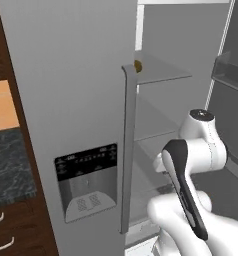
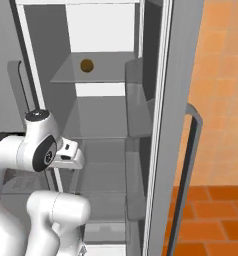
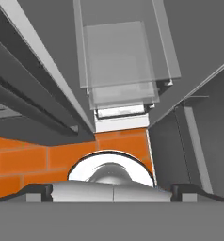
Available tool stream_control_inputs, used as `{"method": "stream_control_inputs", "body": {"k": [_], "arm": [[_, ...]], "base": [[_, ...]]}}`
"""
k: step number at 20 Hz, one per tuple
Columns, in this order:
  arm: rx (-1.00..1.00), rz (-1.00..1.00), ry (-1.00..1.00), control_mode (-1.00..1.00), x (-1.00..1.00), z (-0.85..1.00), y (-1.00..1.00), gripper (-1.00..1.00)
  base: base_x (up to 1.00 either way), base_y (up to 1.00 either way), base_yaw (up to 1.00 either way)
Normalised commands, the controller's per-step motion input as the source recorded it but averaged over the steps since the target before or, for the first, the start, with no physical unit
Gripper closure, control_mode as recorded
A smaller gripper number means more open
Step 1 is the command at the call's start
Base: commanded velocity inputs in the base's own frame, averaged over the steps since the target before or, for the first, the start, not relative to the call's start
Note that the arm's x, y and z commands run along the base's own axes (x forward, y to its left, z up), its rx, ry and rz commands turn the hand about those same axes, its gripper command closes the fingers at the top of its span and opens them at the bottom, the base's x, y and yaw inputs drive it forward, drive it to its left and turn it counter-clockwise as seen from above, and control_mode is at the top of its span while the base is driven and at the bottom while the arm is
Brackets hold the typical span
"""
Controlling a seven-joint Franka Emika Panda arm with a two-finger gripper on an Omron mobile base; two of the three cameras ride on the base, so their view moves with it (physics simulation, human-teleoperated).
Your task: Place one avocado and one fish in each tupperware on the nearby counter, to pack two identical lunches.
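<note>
Fridge shelves point(image 2: 98, 112) are standing open before you, one avocado point(image 2: 86, 65) is sitting on the upper shelf well above the arm's wrist, and, since I cannot tell whether your gripper is clenched or released, you are risking clipping the shelf edge reaching up.

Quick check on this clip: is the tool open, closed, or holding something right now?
Tool: cannot be told; only its two dark tips show at the bottom of the hand view, with nothing seen between them.

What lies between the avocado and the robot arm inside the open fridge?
In the right base view, bare glass shelves separate the avocado above from the arm below.
</note>
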Motion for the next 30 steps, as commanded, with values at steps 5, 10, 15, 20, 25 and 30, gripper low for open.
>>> {"method": "stream_control_inputs", "body": {"k": [5, 10, 15, 20, 25, 30], "arm": [[0.00, 0.00, 0.00, 1.00, 0.00, 0.00, 0.00, -1.00], [0.00, 0.00, 0.00, 1.00, 0.00, 0.00, 0.00, -1.00], [0.00, 0.00, 0.00, 1.00, 0.00, 0.00, 0.00, -1.00], [-0.02, 0.00, -0.27, -1.00, -0.07, 0.25, 0.00, -1.00], [-0.08, 0.03, -0.64, -1.00, -0.05, 0.72, 0.00, -1.00], [-0.02, 0.00, -0.52, -1.00, 0.09, 0.91, 0.00, -1.00]], "base": [[0.32, -0.03, 0.03], [-0.09, -0.22, 0.16], [0.00, 0.00, 0.01], [-0.04, 0.00, 0.00], [0.00, 0.00, 0.00], [0.00, 0.00, 0.00]]}}
